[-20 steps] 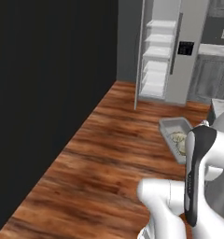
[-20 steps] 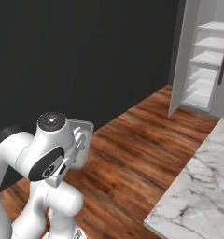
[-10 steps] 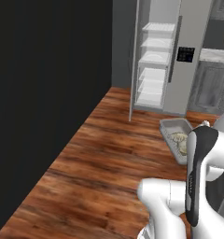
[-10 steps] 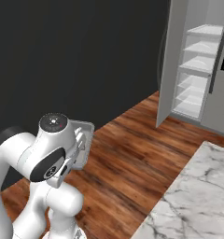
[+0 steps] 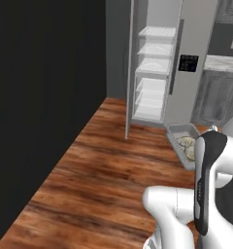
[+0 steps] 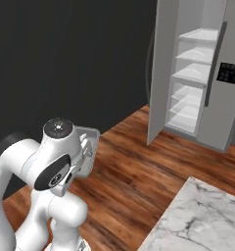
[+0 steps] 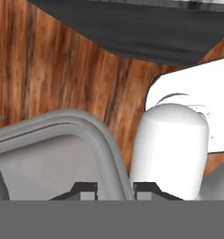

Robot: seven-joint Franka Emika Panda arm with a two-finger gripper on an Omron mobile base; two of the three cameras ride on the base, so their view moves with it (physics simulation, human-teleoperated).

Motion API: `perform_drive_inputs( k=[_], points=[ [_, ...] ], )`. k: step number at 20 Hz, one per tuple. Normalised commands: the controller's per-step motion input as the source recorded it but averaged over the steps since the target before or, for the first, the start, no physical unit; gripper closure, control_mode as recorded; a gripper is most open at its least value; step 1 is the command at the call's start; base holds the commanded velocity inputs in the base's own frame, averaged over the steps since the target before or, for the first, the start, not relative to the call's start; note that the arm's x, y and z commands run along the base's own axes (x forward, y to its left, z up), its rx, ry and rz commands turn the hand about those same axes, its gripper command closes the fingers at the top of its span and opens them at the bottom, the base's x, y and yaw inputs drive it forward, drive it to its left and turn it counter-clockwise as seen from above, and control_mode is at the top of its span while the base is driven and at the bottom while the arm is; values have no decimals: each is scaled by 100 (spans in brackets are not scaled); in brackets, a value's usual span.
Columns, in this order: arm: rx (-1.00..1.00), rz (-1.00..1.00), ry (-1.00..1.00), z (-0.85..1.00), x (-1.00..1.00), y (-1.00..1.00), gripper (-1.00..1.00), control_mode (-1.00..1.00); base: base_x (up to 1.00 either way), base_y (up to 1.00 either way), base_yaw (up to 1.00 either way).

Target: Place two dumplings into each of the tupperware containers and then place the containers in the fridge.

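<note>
Claw [image 7: 115, 186] was clamped on the rim of a tupperware container [image 5: 180, 137], which was carried above the wood floor [image 5: 104, 170]. Dumplings [image 5: 187, 144] lay inside the container. Fridge [image 5: 159, 63] stood open, well ahead of the claw.

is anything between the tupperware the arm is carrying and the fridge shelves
Nothing visible blocks it. The gripper is shut on the tupperware container, holding dumplings. The fridge door stands open, pale shelves exposed, and bare wood floor lies between.
</note>
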Motion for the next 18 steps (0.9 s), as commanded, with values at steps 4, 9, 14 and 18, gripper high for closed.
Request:
perform_drive_inputs(
  k=[4, 9, 14, 18],
  points=[
    [0, 0, 0, 0, 0, 0, 100, 100, 100, -36, -9],
    [0, 0, 0, 0, 0, 0, 100, 100, 100, -14, -3],
    [0, 0, 0, 0, 0, 0, 100, 100, 100, 6, -17],
    [0, 0, 0, 0, 0, 0, 100, 100, 100, 5, -18]
  ],
)
